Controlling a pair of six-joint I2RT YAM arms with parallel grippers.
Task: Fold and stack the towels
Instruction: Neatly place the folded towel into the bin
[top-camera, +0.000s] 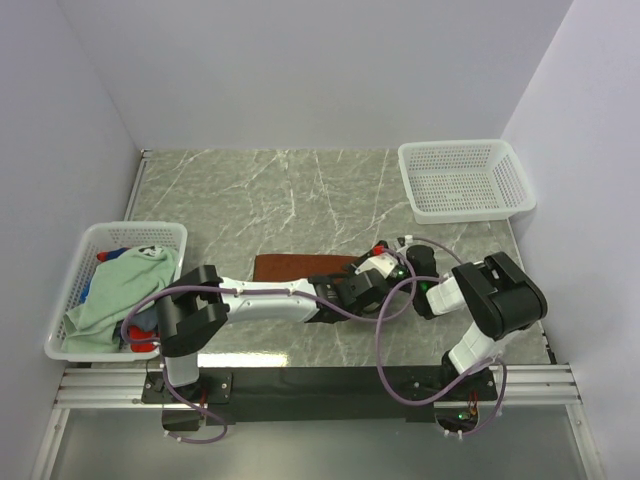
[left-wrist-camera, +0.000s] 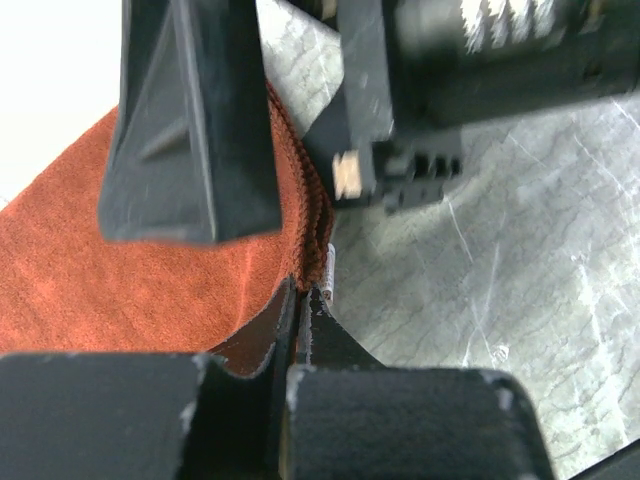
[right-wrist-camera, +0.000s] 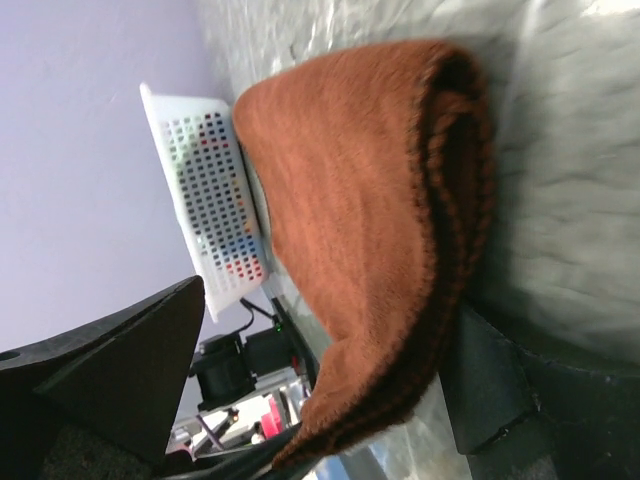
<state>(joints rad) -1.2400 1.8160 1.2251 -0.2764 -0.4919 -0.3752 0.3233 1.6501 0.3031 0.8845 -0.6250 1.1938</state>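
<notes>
The marbled table (top-camera: 300, 190) carries a rust-brown towel (top-camera: 298, 267), a left basket (top-camera: 135, 228) and a right basket (top-camera: 465, 188).

Two white mesh baskets are counted: one basket (top-camera: 68, 295) at nine o'clock, one basket (top-camera: 465, 185) at two o'clock. One rust-brown towel (top-camera: 300, 266) is seen; the heaped towels (top-camera: 125, 285) cannot be counted.

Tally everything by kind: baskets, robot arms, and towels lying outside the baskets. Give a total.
White mesh baskets: 2, left basket and right basket
Robot arms: 2, left arm and right arm
Towels outside the baskets: 1, rust-brown towel
Total: 5
</notes>
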